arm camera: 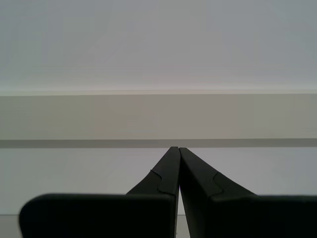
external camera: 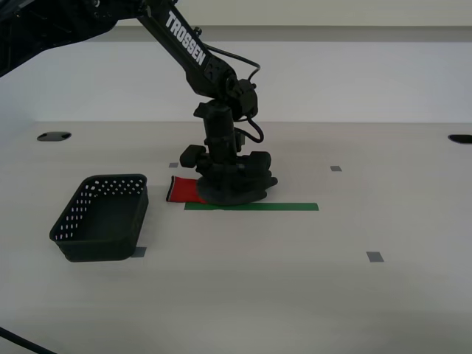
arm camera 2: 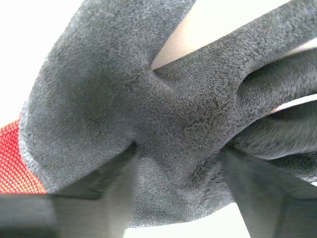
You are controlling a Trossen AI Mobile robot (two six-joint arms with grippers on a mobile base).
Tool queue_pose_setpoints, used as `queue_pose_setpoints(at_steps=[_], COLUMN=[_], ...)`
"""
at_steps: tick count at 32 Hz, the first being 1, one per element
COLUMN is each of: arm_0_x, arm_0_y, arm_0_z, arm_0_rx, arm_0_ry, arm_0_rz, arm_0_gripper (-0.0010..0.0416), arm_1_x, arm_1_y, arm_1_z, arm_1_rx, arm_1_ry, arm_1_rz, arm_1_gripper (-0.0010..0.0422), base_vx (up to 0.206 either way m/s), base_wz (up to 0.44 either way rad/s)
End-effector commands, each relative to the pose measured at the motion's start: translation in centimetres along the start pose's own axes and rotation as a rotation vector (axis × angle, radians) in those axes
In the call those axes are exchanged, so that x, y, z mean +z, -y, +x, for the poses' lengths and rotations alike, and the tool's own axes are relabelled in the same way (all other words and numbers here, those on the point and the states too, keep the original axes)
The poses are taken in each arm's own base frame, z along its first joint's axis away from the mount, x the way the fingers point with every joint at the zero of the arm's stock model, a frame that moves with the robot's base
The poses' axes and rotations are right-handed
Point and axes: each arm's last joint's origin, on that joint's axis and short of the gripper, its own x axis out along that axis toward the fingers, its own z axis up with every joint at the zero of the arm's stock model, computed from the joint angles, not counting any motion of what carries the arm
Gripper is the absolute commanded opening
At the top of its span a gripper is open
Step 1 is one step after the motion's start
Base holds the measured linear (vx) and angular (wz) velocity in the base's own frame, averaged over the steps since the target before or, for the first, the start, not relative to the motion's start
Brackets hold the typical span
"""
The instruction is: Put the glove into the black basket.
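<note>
The glove (external camera: 181, 190) lies on the white table, its red cuff pointing toward the exterior view's left, its dark grey palm under my second gripper (external camera: 230, 193). In the second wrist view the glove (arm camera 2: 173, 109) fills the frame. Its palm is creased and bunched between the two fingers (arm camera 2: 99, 198) of my second gripper (arm camera 2: 178, 198), which pinch it. The black basket (external camera: 99, 221) stands empty on the table, a short way toward the exterior view's left of the glove. My first gripper (arm camera: 177, 148) is shut and empty, pointing at a bare wall.
A green tape strip (external camera: 280, 206) lies on the table just in front of the glove. Small grey tape marks (external camera: 375, 257) dot the table. Dark cable holes (external camera: 53, 136) sit at the far corners. A white wall stands behind.
</note>
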Motion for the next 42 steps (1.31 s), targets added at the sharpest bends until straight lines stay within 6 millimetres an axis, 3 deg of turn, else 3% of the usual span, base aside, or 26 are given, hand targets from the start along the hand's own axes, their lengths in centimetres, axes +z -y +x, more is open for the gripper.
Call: queue_pose_setpoints(at_steps=[1, 3, 4, 9, 18, 24, 28, 30, 32, 35, 36, 42], arm_0_x=[0.1, 0.1, 0.1, 0.1, 0.1, 0.1, 0.1, 0.1, 0.0, 0.0, 0.0, -0.3], arm_0_y=[0.0, 0.0, 0.0, 0.0, 0.0, 0.0, 0.0, 0.0, 0.0, 0.0, 0.0, 0.0], arm_0_z=[0.0, 0.0, 0.0, 0.0, 0.0, 0.0, 0.0, 0.0, 0.0, 0.0, 0.0, 0.0], arm_0_rx=[0.000, 0.000, 0.000, 0.000, -0.001, 0.000, 0.000, 0.000, 0.000, 0.000, 0.000, 0.001], arm_0_ry=[0.005, 0.005, 0.005, 0.004, 0.005, 0.004, 0.003, 0.003, 0.002, -0.005, -0.006, -0.030], arm_0_rz=[0.000, 0.000, 0.000, 0.000, 0.000, 0.000, 0.000, 0.000, 0.000, 0.000, 0.000, 0.001], arm_0_gripper=[0.0001, 0.0001, 0.0001, 0.0001, 0.0001, 0.0001, 0.0001, 0.0001, 0.0001, 0.0001, 0.0001, 0.0001], arm_1_x=[0.0, 0.0, 0.0, 0.4, 2.0, 2.5, 2.5, 2.5, 2.0, 0.9, -0.8, -6.6], arm_1_y=[0.0, 0.1, 0.1, 0.3, 1.1, 1.5, 1.6, 1.6, 1.5, 0.8, -0.7, -6.4], arm_1_z=[-0.1, -0.2, -0.2, -0.8, -5.4, -9.7, -14.9, -16.3, -19.0, -21.1, -22.7, -23.8], arm_1_rx=[0.004, -0.013, -0.023, -0.054, -0.047, -0.051, -0.048, -0.043, -0.036, -0.034, -0.031, -0.010], arm_1_ry=[-0.011, -0.021, -0.024, -0.032, -0.108, -0.082, -0.041, -0.026, 0.004, 0.010, -0.003, 0.022], arm_1_rz=[-0.007, 0.021, 0.030, 0.104, 0.306, 0.384, 0.439, 0.444, 0.461, 0.455, 0.431, 0.291], arm_1_gripper=[0.0098, 0.0007, -0.0008, -0.0003, -0.0002, -0.0002, -0.0002, -0.0002, -0.0002, -0.0002, -0.0002, -0.0002], base_vx=[0.000, 0.000, 0.000, 0.000, 0.000, 0.000, 0.000, 0.000, 0.000, 0.000, 0.000, 0.002], base_wz=[0.000, 0.000, 0.000, 0.000, 0.000, 0.000, 0.000, 0.000, 0.000, 0.000, 0.000, -0.005])
